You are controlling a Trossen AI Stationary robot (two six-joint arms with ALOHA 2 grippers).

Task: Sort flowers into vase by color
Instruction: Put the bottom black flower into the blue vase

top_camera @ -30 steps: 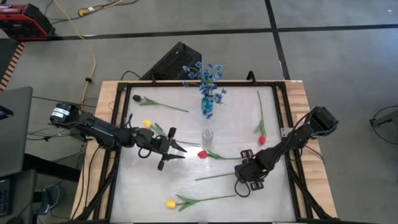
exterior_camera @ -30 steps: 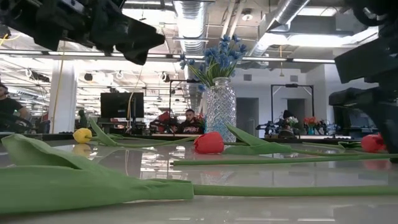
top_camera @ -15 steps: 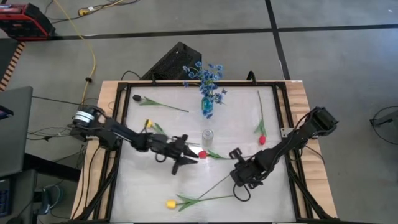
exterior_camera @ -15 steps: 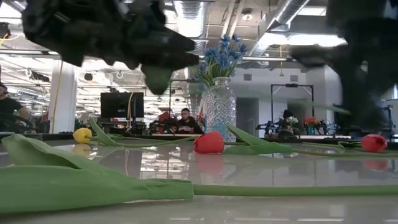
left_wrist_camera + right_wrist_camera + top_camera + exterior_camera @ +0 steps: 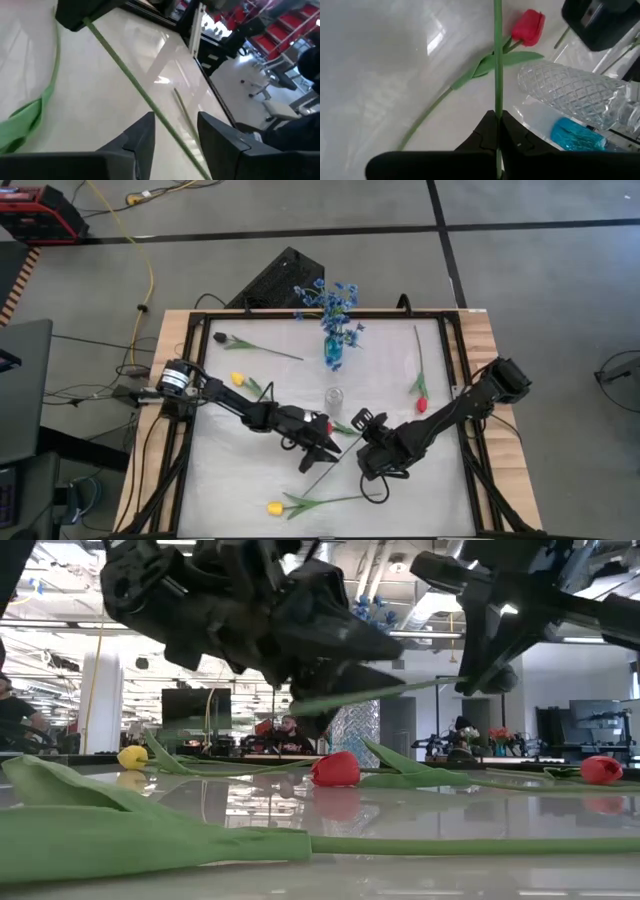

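Observation:
My right gripper (image 5: 497, 117) is shut on a thin green flower stem (image 5: 335, 470) and stands near the table's middle (image 5: 365, 445). The stem's bloom does not show. My left gripper (image 5: 175, 122) is open, one finger on either side of this stem (image 5: 125, 65); whether a finger touches it I cannot tell. Behind the grippers lies a red tulip (image 5: 530, 27). The blue vase (image 5: 333, 355), holding blue blossoms (image 5: 335, 300), stands at the far middle. My right gripper pinches the green stem (image 5: 497, 107) between its two fingers. The fingers slant down from the table's right side. From the fingers the stem runs about level above the table (image 5: 400, 690) toward my left gripper.
A clear cut-glass vase (image 5: 333, 400) stands just beyond the grippers. A second red tulip (image 5: 421, 405) lies at the right, yellow tulips at the left (image 5: 237, 379) and near edge (image 5: 272, 507), a dark bloom (image 5: 220, 338) at the far left.
My left gripper has swung toward the table's right and near edge, sinking and rolling, until its fingers flank the stem. My right gripper has risen, turned and shifted left with the stem, which lay flat on the table and now hangs above it, turned about.

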